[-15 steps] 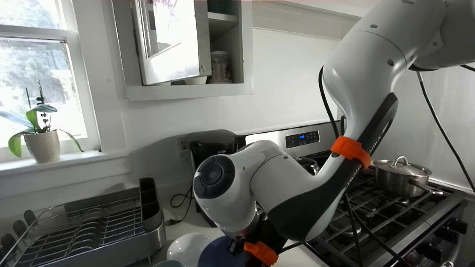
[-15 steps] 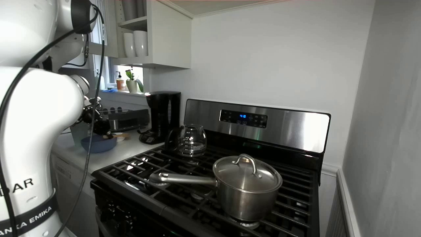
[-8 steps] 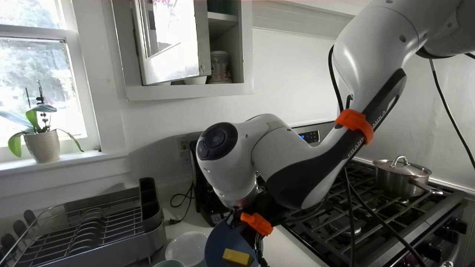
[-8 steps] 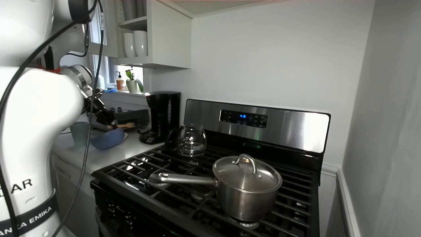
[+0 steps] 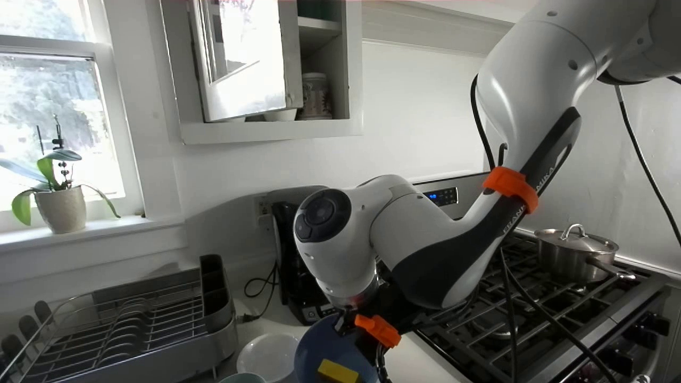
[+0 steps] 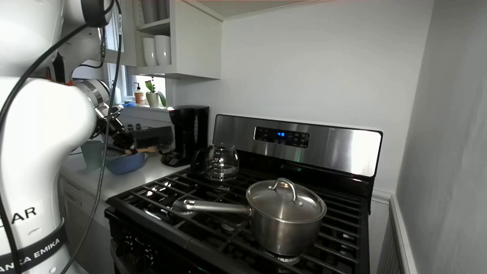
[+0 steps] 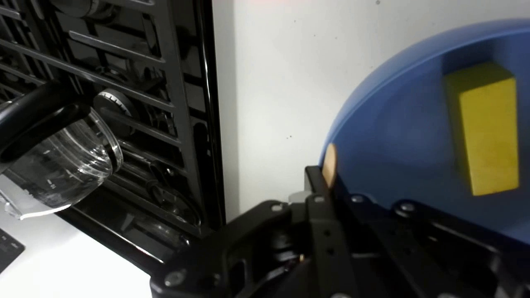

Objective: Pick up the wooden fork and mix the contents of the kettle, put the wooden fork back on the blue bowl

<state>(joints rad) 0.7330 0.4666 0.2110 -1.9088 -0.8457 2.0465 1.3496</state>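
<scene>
Daylight is streaming through a window [image 5: 58,85]. Right of it, a cupboard [image 5: 287,130] is hanging on a white wall [image 5: 420,101], its door [image 5: 250,58] standing open; below the window, a white counter [image 5: 425,367] is extending rightward.

In the wrist view, the gripper [image 7: 328,181] hides most of the wooden fork [image 7: 330,160], the right edge crops the blue bowl [image 7: 397,136] and the left edge the glass carafe [image 7: 68,169]; in an exterior view, the arm [image 5: 425,234] partly covers the coffee maker [image 5: 297,282].

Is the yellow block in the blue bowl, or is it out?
In: the wrist view shows the block lying inside the rim of the bowl; an exterior view agrees.
</scene>
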